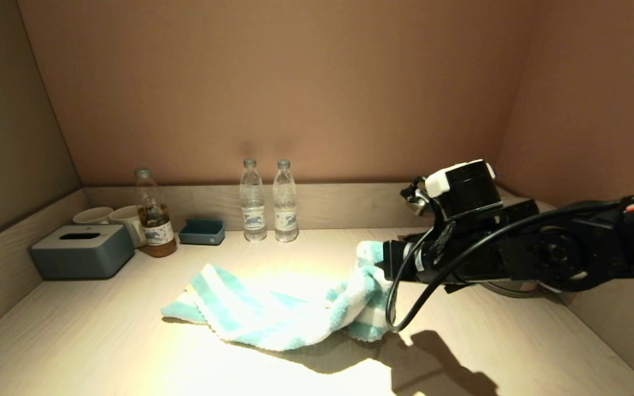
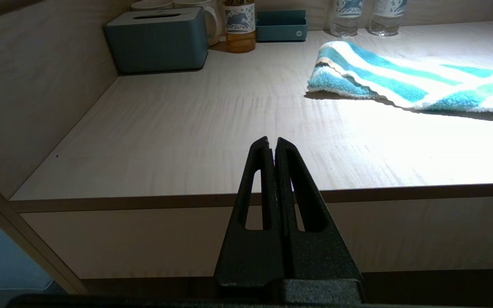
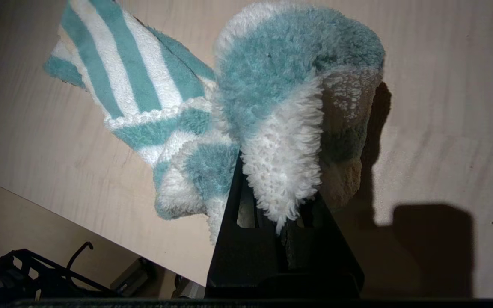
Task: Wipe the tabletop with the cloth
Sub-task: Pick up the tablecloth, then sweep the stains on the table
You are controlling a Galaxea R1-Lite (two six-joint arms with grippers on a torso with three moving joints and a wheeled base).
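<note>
Right gripper [image 1: 386, 263] clamped on one end of the striped cloth [image 1: 273, 308], the rest trailing across the tabletop [image 1: 102, 341] toward the robot's left.

The jaws are closed on a bunched fold of the teal-and-white terry cloth, lifted well off the wood; the free end lies flat near the middle of the tabletop, its long axis running from the gripper toward the tissue box [image 1: 81, 251]. Any wiping stroke therefore, in my judgement, drags the cloth lengthwise behind the right arm. The left gripper [image 2: 273, 147], fingers pressed together and holding nothing, hangs parked off the front edge, well apart from the cloth. Two water bottles [image 1: 268, 201] stand at the back rim.
</note>
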